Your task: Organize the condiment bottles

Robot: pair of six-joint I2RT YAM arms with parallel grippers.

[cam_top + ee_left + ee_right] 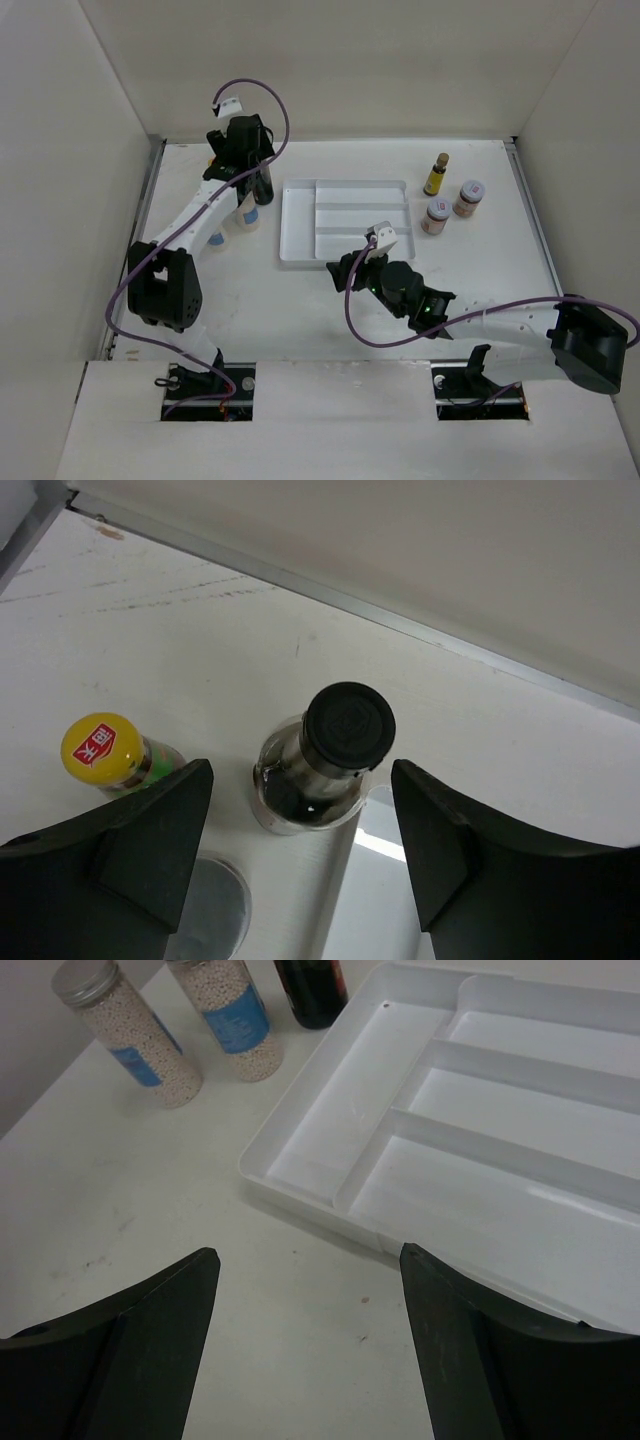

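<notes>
The condiment bottles stand in two groups. At the far left, a tall dark-liquid bottle with a black cap (346,730) stands upright beside a yellow-capped bottle (104,752). My left gripper (300,776) hovers above the dark bottle (263,184), open, its fingers clear of it. Two blue-labelled spice jars (130,1032) (232,1012) stand just left of the white divided tray (300,1165). At the far right are a tiny yellow bottle (436,175) and two pale-lidded jars (469,197) (436,215). My right gripper (307,1255) is open over bare table by the middle of the tray's near edge.
The white tray (345,255) lies mid-table with nothing in its compartments. A grey jar lid (208,910) shows under my left finger. The back wall and its metal rail (300,580) run close behind the left group. Side walls border the table.
</notes>
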